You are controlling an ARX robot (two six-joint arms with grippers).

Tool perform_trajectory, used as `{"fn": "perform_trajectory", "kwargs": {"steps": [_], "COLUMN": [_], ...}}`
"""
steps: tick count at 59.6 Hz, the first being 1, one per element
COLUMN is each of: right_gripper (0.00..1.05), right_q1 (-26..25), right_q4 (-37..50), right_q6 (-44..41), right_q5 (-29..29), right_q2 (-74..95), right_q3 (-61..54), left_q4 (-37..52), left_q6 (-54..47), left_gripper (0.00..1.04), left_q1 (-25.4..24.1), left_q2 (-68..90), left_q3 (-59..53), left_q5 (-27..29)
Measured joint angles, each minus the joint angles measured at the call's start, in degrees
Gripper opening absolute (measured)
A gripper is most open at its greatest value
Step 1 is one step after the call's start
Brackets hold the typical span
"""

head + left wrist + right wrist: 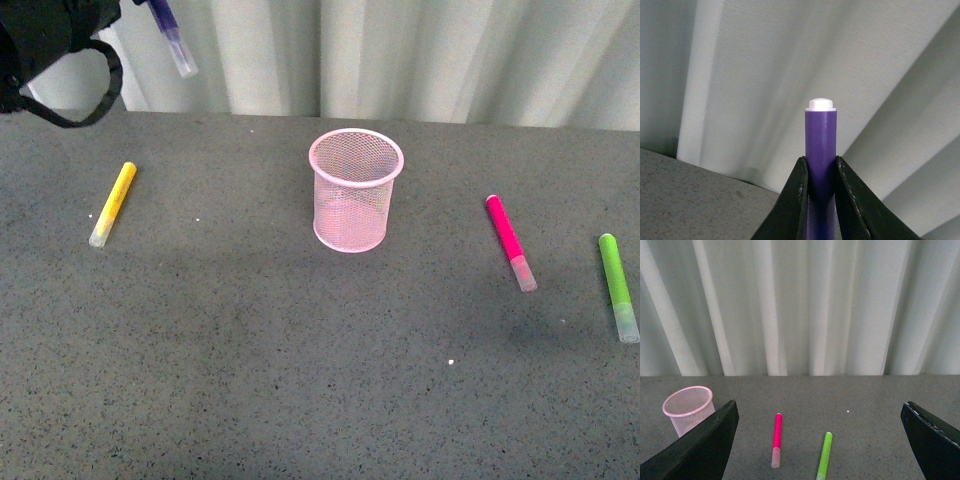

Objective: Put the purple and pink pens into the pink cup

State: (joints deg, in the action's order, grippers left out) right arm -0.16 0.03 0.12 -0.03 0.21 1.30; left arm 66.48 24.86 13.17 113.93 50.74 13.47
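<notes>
We have the purple pen (820,135) clenched in the left gripper (820,172), the jaws pinching the barrel just below its white end plug. In the front view it hangs high, at about 10 o'clock from the pink cup (350,212), tilted with its clear cap downward and well clear of the rim.

We judge the pen light and rigid, its smooth plastic barrel liable to pivot in a two-finger pinch. Gripping mid-barrel rather than on the cap seems the safer hold. The cup looks light too. It is open wire mesh on a solid base, so we expect a pen striking the rim to tip it or push it along.

The pink pen (510,243) lies flat at 3 o'clock from the cup, well apart from it, cap toward us. We would take it across the magenta barrel. The right gripper (820,407) is spread wide and empty.

The table (300,390) is dark grey, speckled and matte, so we expect some friction under a round pen. A green marker (618,287) lies further out past the pink pen, and a yellow marker (113,204) at 9 o'clock. A pale pleated curtain (450,50) closes the far side.
</notes>
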Motion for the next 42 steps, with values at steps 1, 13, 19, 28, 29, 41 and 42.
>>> {"fn": "perform_trajectory", "kwargs": {"steps": [1, 13, 19, 28, 29, 41, 42], "right_gripper": [0.98, 0.98, 0.98, 0.98, 0.98, 0.98, 0.98], "right_q1": [0.0, 0.0, 0.0, 0.0, 0.0, 0.0, 0.0], "right_q4": [0.0, 0.0, 0.0, 0.0, 0.0, 0.0, 0.0], "right_q6": [0.0, 0.0, 0.0, 0.0, 0.0, 0.0, 0.0], "right_q5": [0.0, 0.0, 0.0, 0.0, 0.0, 0.0, 0.0], "right_q2": [0.0, 0.0, 0.0, 0.0, 0.0, 0.0, 0.0], "right_q3": [0.0, 0.0, 0.0, 0.0, 0.0, 0.0, 0.0], "left_q4": [1.0, 8.0, 10.5, 12.8, 13.0, 13.3, 13.3], "left_q6": [0.4, 2.3, 2.9, 3.3, 3.3, 3.4, 3.4], "left_gripper": [0.12, 0.12, 0.12, 0.12, 0.12, 0.12, 0.12], "left_q1": [0.6, 6.3, 8.4, 10.6, 10.7, 11.1, 11.1], "left_q2": [-0.2, -0.4, 0.6, 4.3, 4.7, 6.5, 6.6], "left_q3": [-0.9, -5.1, -4.9, -3.3, -3.2, -2.8, -2.8], "left_q5": [0.1, 1.9, 2.9, 3.5, 3.3, 3.0, 3.0]}}
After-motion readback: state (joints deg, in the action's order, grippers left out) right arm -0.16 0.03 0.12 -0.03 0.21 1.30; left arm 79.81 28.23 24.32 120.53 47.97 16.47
